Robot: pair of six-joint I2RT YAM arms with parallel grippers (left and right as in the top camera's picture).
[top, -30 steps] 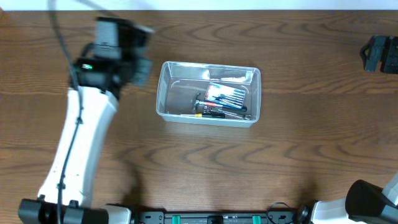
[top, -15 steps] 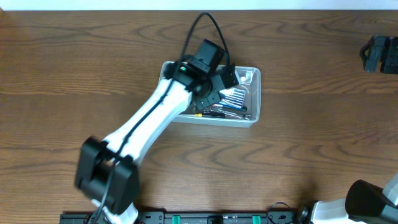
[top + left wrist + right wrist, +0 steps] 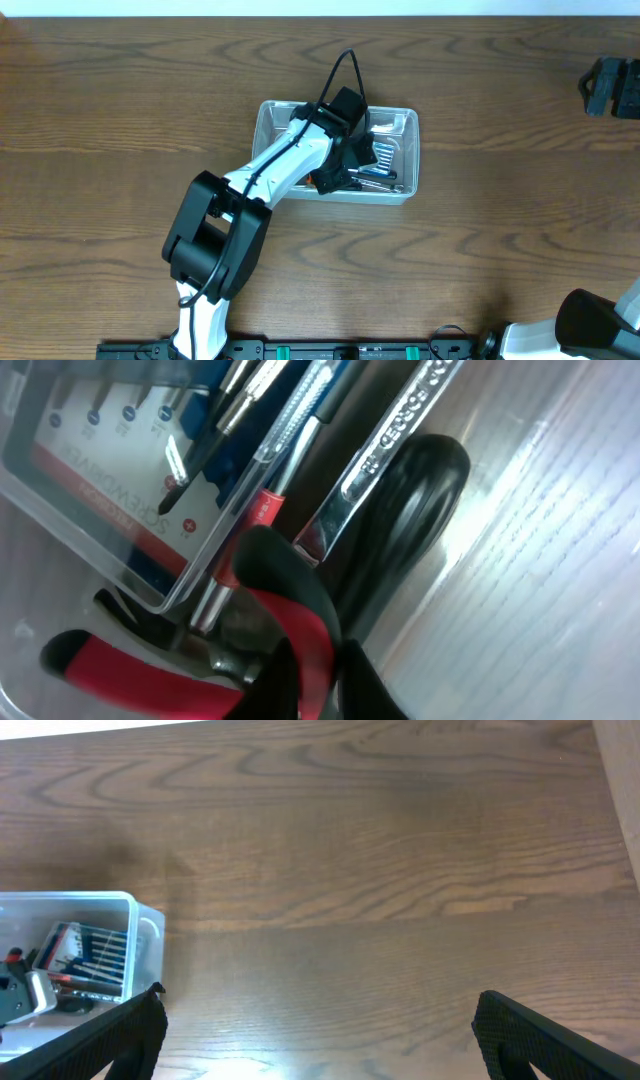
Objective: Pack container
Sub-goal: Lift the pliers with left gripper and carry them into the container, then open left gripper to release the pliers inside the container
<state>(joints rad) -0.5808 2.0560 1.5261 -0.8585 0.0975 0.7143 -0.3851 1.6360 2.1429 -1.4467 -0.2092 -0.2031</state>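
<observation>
The container [image 3: 272, 118] is a clear bin at mid-table, also seen in the right wrist view [image 3: 148, 932]. It holds a boxed screwdriver set [image 3: 105, 470], a chrome wrench [image 3: 400, 420] and a black-handled tool [image 3: 425, 490]. My left gripper [image 3: 340, 172] reaches down into it. Its two black fingers [image 3: 318, 660] are pressed on one red handle of a pair of pliers [image 3: 120, 660] that lies low among the other tools. My right gripper [image 3: 315, 1032] [image 3: 606, 85] hangs wide open over bare wood, far right of the container.
The left arm's white link [image 3: 270, 175] crosses the container's near-left rim. The brown wooden table [image 3: 500, 240] surrounds the container. The table's right edge [image 3: 615, 800] shows in the right wrist view.
My left arm swung from left of the container to over it, then reached down inside among the tools. The right arm has not moved.
</observation>
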